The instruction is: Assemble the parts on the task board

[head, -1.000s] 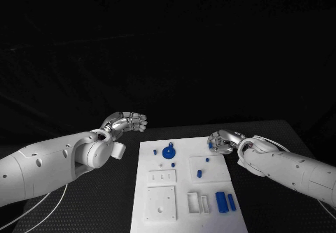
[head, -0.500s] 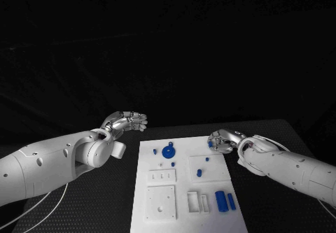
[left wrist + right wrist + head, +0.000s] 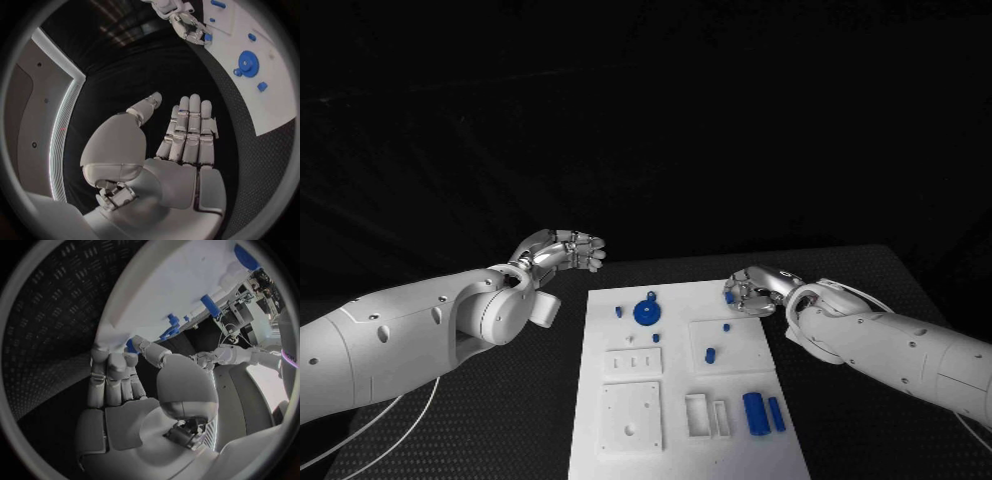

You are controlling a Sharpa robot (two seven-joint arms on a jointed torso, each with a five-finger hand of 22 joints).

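Fingers of the right hand (image 3: 759,291) are pinching a small blue part (image 3: 731,297) at the task board's (image 3: 678,425) far right edge, where loose pressure is risking a drop, while the left hand (image 3: 564,250) is hovering spread, holding nothing.

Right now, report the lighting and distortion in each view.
Head view: dark surroundings, the white task board bright, no distortion. Left wrist view: fisheye bends the board's edge; the left hand evenly lit. Right wrist view: fisheye curves the board; the right hand evenly lit.
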